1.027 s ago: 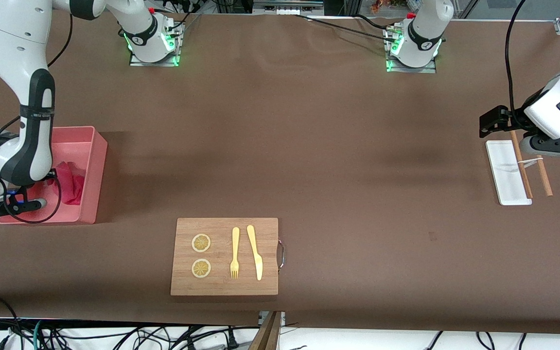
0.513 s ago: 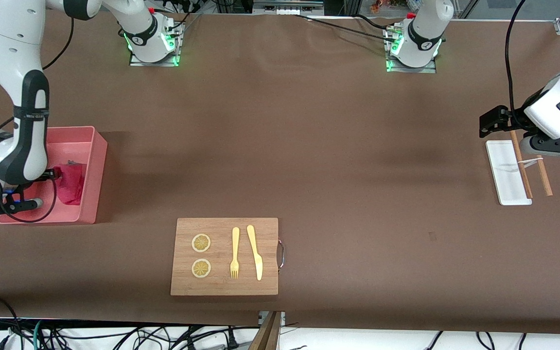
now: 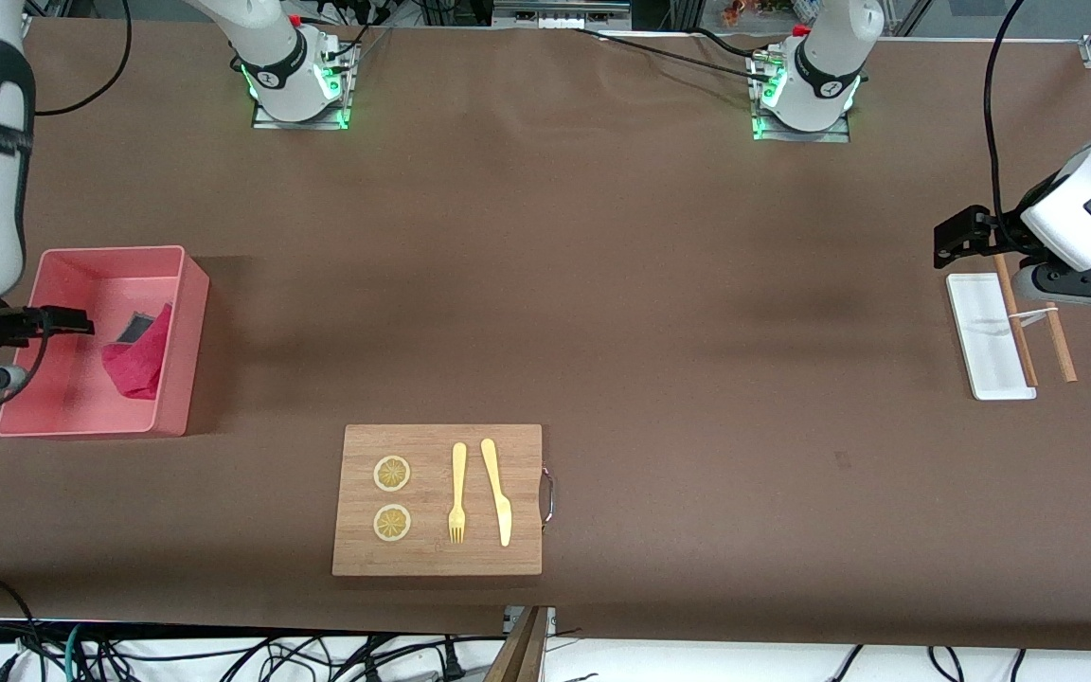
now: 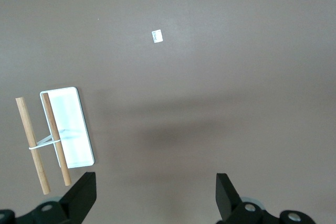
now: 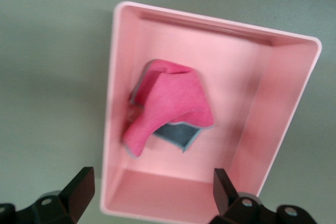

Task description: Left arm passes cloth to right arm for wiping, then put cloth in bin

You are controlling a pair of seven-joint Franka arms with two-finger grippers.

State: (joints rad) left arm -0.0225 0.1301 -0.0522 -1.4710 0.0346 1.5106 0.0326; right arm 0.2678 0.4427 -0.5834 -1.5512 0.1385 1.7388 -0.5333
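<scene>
Moved: we see right gripper [image 3: 72,322] risen, fingers apart, above the bin [image 3: 187,332].
Cloth [image 3: 138,358]: crumpled inside, long axis undeterminable.
Left gripper [image 4: 155,195]: waiting spread beside white tray [image 4: 68,129].

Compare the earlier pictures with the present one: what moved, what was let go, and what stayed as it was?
The right gripper opened, let go of the cloth and rose out of the bin, drawing back toward the right arm's end of the table. The cloth now lies loose in the bin against its wall. Unchanged: the left gripper, open over the white tray, and the wooden board with its cutlery.
</scene>
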